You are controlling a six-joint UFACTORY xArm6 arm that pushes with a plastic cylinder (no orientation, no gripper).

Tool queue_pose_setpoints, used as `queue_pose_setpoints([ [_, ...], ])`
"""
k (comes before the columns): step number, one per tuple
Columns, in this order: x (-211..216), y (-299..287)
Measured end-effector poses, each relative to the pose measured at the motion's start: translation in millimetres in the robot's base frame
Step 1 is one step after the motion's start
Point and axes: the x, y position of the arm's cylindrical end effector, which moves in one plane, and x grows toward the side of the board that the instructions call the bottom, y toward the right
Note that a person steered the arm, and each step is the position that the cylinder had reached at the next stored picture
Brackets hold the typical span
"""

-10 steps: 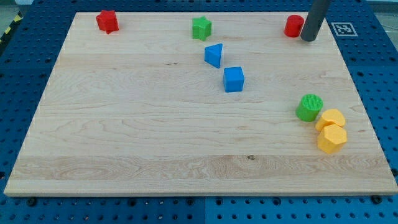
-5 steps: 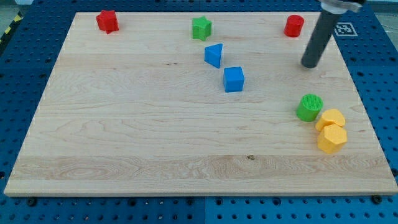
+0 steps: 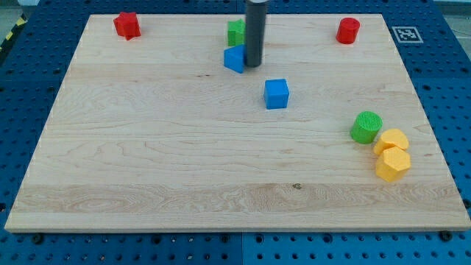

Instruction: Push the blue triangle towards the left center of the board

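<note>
The blue triangle (image 3: 235,59) lies on the wooden board (image 3: 147,147) near the view's top centre. My tip (image 3: 252,65) stands right against the triangle's right side, touching it. The rod rises straight up from there and hides part of the green star (image 3: 235,31), which sits just above the triangle.
A blue cube (image 3: 277,93) lies down and right of the tip. A red star (image 3: 126,25) is at top left, a red cylinder (image 3: 347,30) at top right. A green cylinder (image 3: 366,126) and two yellow blocks (image 3: 392,153) sit at the right edge.
My tip swept from the top right, down and then left across the board to the blue triangle's right side. The triangle has shifted left and slightly up.
</note>
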Motion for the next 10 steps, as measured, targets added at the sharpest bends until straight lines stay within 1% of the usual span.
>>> queue_pose_setpoints([
  [1,-0.8,-35.8],
  [2,-16.4,-33.9],
  [3,-16.9,-54.5],
  [4,7.1,-108.2],
  [5,36.5,-150.1],
  [7,15.0,-143.2],
  [8,14.6,-159.9],
  [9,46.0,-185.1],
  [10,76.3,-192.1],
])
